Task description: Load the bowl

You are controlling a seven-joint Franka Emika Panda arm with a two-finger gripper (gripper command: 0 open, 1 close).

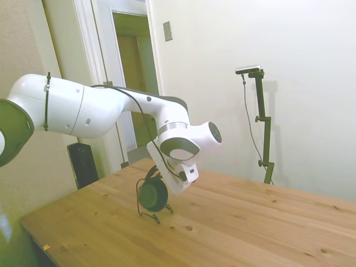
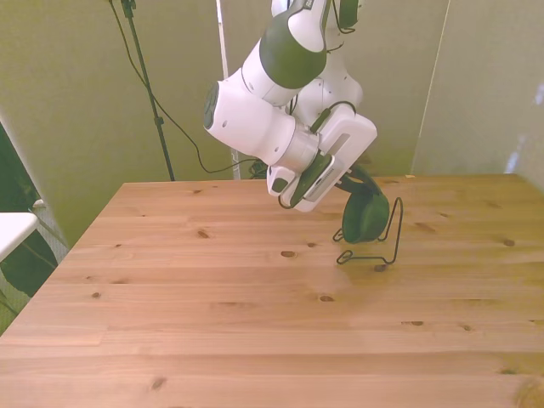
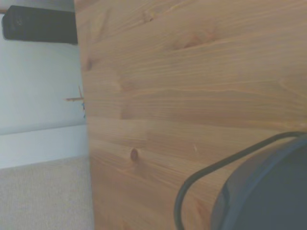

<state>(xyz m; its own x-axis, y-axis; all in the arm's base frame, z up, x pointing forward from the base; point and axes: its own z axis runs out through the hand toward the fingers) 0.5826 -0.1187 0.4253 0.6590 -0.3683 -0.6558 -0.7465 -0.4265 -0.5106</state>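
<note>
- Bowl [image 1: 152, 194] on edge in rack [image 2: 387, 248], gripper [image 2: 347, 177] at its rim.
- Finger state: cannot tell, hidden.
- Seat it fully between wires before letting go.

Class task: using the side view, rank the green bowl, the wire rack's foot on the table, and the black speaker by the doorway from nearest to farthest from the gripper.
1. bowl, directly at the gripper.
2. wire rack foot, just below on the table.
3. black speaker, off the table beside the doorway.
</note>
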